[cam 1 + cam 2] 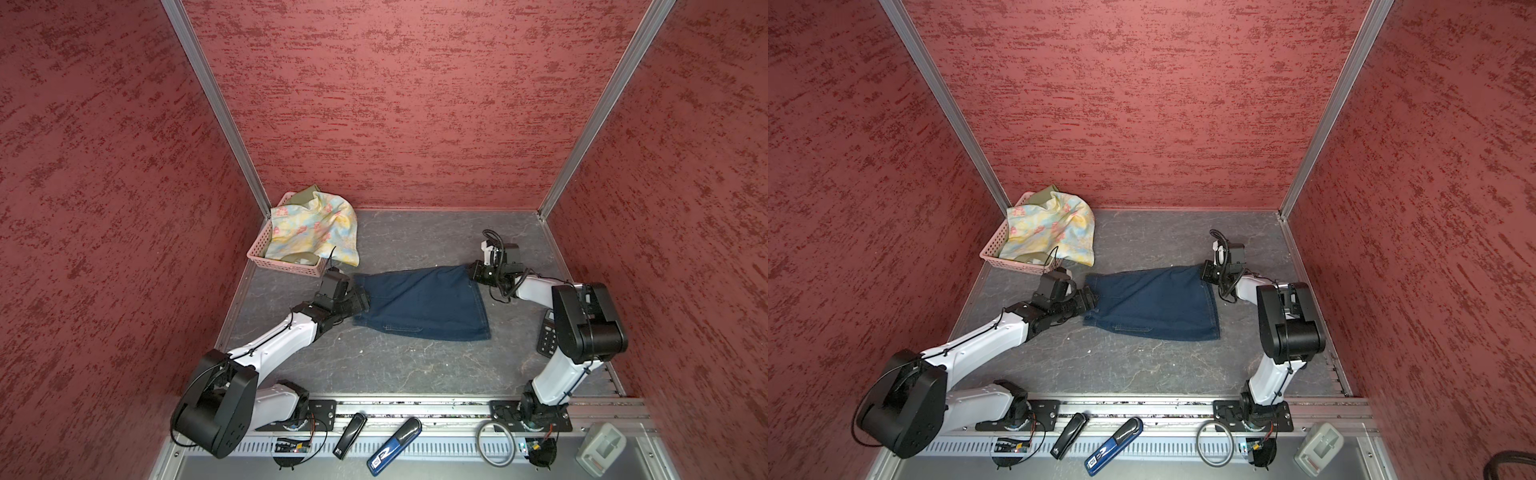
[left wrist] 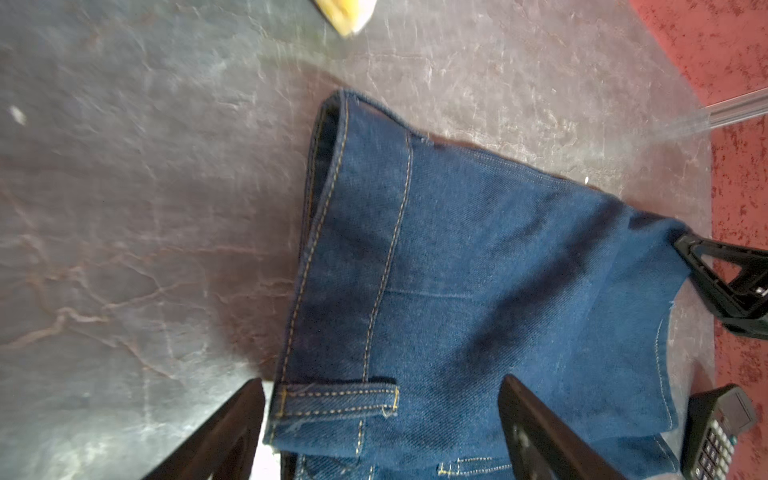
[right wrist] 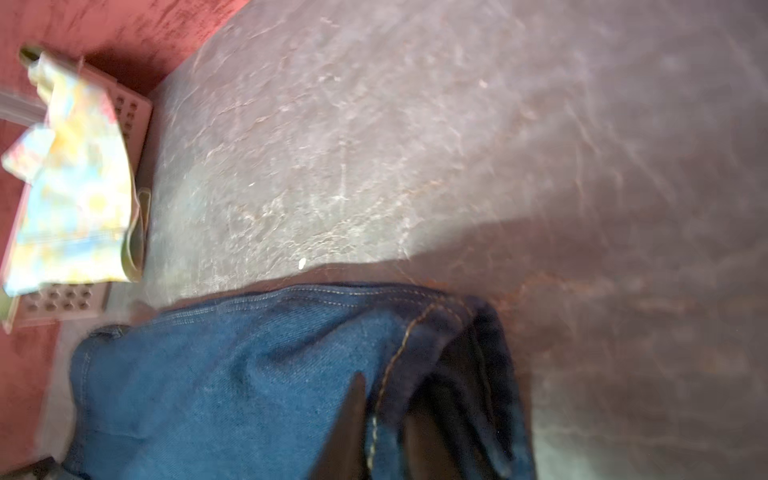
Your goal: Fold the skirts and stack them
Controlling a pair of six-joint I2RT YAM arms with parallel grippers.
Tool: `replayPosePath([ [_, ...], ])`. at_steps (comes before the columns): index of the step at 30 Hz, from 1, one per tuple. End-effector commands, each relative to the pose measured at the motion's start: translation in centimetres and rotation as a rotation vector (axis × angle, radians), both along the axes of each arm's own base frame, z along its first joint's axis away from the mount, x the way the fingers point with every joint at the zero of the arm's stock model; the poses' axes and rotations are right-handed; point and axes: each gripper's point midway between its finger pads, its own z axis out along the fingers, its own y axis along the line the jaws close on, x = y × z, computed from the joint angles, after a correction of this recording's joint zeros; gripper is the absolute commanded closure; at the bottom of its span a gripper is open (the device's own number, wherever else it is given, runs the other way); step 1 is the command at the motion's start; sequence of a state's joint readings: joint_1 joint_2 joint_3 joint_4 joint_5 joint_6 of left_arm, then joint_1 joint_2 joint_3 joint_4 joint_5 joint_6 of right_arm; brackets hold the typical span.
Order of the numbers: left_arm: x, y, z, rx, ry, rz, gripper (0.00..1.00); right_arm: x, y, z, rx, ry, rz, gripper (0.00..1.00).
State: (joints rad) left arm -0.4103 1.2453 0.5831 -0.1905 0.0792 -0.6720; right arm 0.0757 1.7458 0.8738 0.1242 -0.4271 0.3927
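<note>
Right fingers (image 3: 345, 440) pinch a corner of the denim skirt (image 1: 424, 303), left fingers (image 2: 540, 440) spread wide over its waistband.

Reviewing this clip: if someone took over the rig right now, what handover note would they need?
Hands: the left hand is open, straddling the waistband end of the denim skirt without gripping it; the right hand is shut on that skirt's far hem corner.
Things: the denim skirt lies on the table, folded in half lengthwise. The floral skirt is bunched in the pink basket, draping over its rim; the olive skirt peeks out beneath it.
Done: the denim skirt is out and folded in half once.
Left: finish folding it, then take out, fold and stack the other two.
</note>
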Motion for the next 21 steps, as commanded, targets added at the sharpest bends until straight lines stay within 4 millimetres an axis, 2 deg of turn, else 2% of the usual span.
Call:
replayPosePath([
  [1,-0.1,-0.5,0.0,-0.015,-0.012,-0.049,0.17,0.6,0.6,2.7,0.038,-0.096,0.033,1.0],
  [8,-0.8,0.2,-0.5,-0.019,0.003,-0.066,0.37,0.8,0.5,4.1,0.011,-0.077,0.046,1.0],
  [12,-1.2,0.7,-0.9,-0.007,0.012,-0.07,0.48,0.6,-0.8,3.8,-0.068,-0.022,0.013,1.0],
  [18,-1.2,0.8,-1.7,0.007,0.03,-0.076,0.49,-1.3,-3.2,2.6,-0.198,0.095,-0.057,1.0],
  [20,-1.2,0.9,-1.9,0.011,0.038,-0.074,0.49,-1.9,-4.6,1.6,-0.268,0.139,-0.098,1.0],
  [21,-1.2,0.8,-2.1,0.01,0.04,-0.074,0.49,-2.0,-5.0,1.2,-0.291,0.153,-0.109,0.92],
])
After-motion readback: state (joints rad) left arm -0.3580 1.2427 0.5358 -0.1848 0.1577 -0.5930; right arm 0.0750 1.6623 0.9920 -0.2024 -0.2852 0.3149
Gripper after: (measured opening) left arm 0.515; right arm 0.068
